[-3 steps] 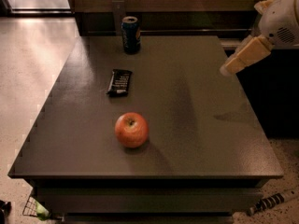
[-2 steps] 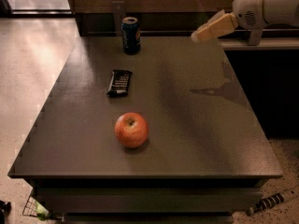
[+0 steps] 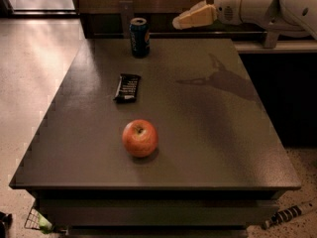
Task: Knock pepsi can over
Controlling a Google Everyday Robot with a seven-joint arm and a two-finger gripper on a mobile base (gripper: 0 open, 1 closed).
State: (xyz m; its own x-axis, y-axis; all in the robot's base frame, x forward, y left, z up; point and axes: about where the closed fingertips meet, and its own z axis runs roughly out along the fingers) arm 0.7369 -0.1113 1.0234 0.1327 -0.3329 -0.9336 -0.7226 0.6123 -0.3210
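The pepsi can [image 3: 139, 37] is dark blue with a silver top. It stands upright near the far edge of the grey table [image 3: 213, 143], left of centre. My gripper [image 3: 177, 22] is at the end of the white arm coming in from the upper right. It hangs above the table's far edge, to the right of the can and a little above its top, apart from it. Its cream-coloured fingers [image 3: 194, 17] point left toward the can.
A flat black snack bar wrapper [image 3: 127, 88] lies in front of the can. A red apple [image 3: 140, 138] sits nearer the front, left of centre. A dark wall and ledge run behind the table. Pale floor lies to the left.
The arm has swung left and up along the far side of the table, bringing the gripper from the right edge to just right of the can. The can, wrapper and apple have not moved.
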